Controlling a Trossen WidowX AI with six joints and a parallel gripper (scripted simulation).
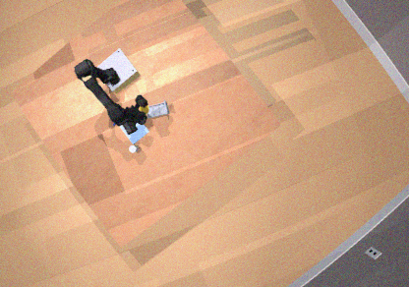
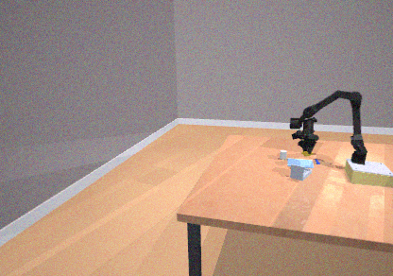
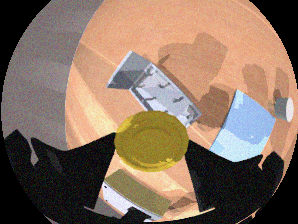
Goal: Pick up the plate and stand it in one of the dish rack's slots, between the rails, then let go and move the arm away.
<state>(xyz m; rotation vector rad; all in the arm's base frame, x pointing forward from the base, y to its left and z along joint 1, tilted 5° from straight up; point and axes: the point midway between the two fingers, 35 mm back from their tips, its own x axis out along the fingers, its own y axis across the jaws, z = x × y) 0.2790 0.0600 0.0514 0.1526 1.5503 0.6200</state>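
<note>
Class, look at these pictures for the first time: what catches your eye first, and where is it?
The yellow plate, gripped in the black end effector above the table. Just beyond it in the wrist view lies the grey dish rack, with a light blue box beside it.
</note>
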